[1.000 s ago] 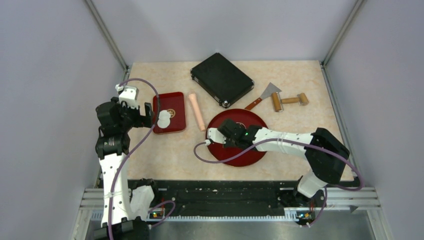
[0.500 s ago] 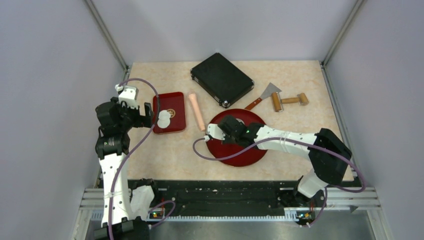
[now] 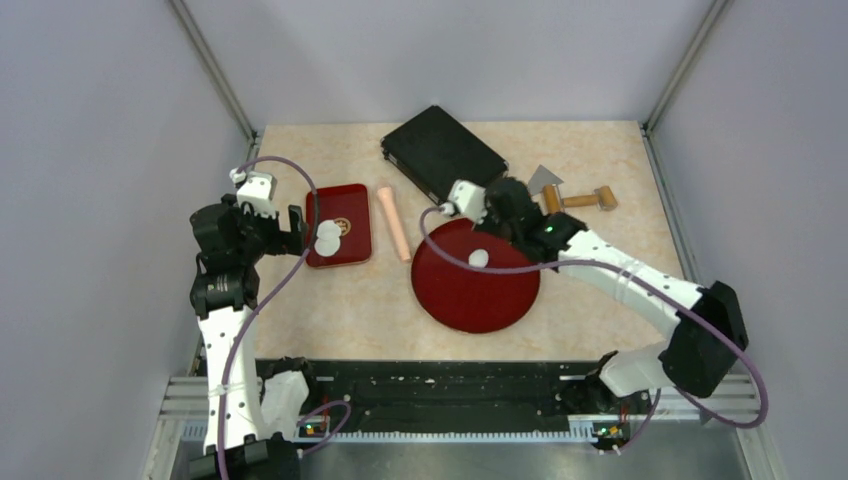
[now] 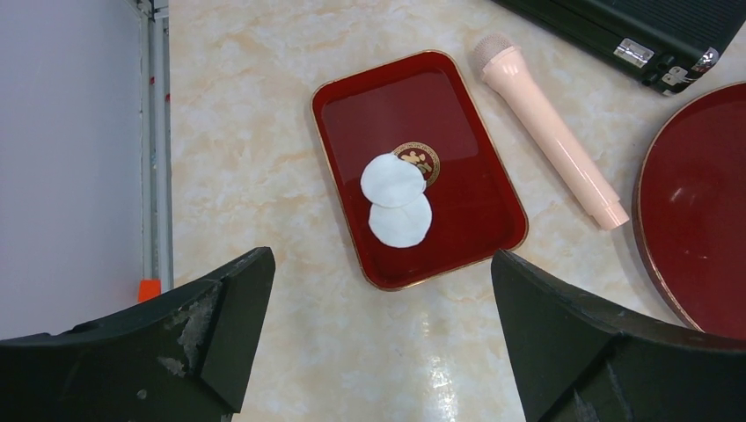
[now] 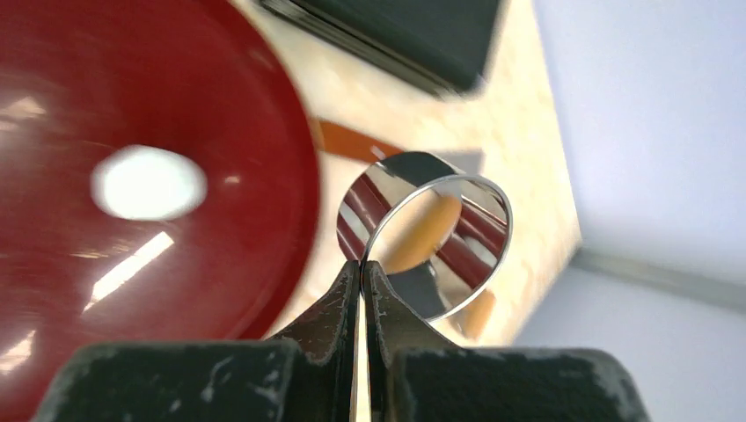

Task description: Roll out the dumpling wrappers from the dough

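Two dumpling wrappers [image 4: 392,180], thin white overlapping discs, lie in the small red tray [image 4: 466,202], which also shows in the top view [image 3: 345,250]. My left gripper [image 4: 380,259] is open and empty, hovering near the tray's near edge. A small white piece of dough [image 3: 478,258] lies on the round red plate [image 3: 480,300]; in the right wrist view it is a blurred white oval [image 5: 148,183]. My right gripper [image 5: 362,264] is shut on the rim of a shiny ring cutter [image 5: 437,182], held above the plate's far right edge [image 3: 512,210].
A pink microphone lies between tray and plate. A black case [image 3: 443,158] sits at the back. A scraper [image 3: 540,182] and a wooden roller [image 3: 575,200] lie at the back right, close to my right gripper.
My right arm has lifted off the red plate and swung back and right with the ring cutter, uncovering the white dough piece. The left arm has not moved.
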You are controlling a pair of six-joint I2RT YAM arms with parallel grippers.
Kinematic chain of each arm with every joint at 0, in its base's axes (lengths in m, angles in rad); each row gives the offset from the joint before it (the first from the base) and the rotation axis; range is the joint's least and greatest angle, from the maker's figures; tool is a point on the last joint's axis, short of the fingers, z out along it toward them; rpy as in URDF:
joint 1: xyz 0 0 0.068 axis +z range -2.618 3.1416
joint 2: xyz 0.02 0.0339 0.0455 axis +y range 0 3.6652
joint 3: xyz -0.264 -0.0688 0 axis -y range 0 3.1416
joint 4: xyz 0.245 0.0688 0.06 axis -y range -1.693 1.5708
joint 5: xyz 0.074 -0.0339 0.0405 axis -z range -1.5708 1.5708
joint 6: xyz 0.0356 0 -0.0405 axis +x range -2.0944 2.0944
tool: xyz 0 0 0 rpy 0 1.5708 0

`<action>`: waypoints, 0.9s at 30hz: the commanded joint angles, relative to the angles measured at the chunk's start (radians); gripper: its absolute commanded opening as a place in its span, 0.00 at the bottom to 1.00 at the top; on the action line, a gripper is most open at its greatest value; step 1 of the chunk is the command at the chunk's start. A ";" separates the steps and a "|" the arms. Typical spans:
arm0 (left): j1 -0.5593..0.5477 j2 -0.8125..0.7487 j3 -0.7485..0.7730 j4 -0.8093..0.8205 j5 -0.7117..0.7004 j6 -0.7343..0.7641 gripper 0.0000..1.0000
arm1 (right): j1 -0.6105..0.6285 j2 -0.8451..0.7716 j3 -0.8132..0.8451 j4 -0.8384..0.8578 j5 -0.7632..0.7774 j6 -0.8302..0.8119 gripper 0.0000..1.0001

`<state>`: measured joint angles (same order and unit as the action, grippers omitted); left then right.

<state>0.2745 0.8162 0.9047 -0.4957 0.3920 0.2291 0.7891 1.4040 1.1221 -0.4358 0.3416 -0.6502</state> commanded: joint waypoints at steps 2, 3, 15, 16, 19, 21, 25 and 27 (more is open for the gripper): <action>0.008 -0.027 -0.003 0.037 0.044 -0.016 0.99 | -0.241 -0.150 -0.062 -0.012 -0.031 0.022 0.00; 0.008 -0.029 -0.002 0.036 0.049 -0.018 0.99 | -0.293 -0.169 -0.093 -0.006 -0.053 0.021 0.00; 0.010 -0.037 0.007 0.022 0.101 -0.024 0.99 | -0.751 -0.136 -0.394 0.208 -0.192 -0.045 0.00; 0.009 -0.039 0.007 0.021 0.099 -0.022 0.99 | -0.757 -0.124 -0.398 0.217 -0.191 -0.041 0.00; 0.009 -0.044 0.007 0.019 0.096 -0.022 0.99 | -0.763 -0.098 -0.392 0.220 -0.193 -0.031 0.00; 0.009 -0.045 0.007 0.019 0.094 -0.022 0.99 | -0.763 -0.092 -0.379 0.190 -0.205 -0.035 0.23; 0.009 -0.042 0.007 0.020 0.091 -0.023 0.99 | -0.763 -0.100 -0.337 0.120 -0.241 -0.042 0.64; 0.009 -0.041 0.007 0.020 0.089 -0.022 0.99 | -0.763 -0.112 -0.296 0.060 -0.274 -0.050 0.69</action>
<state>0.2768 0.7933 0.9047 -0.4969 0.4671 0.2115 0.0341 1.3121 0.7280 -0.3145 0.1360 -0.6891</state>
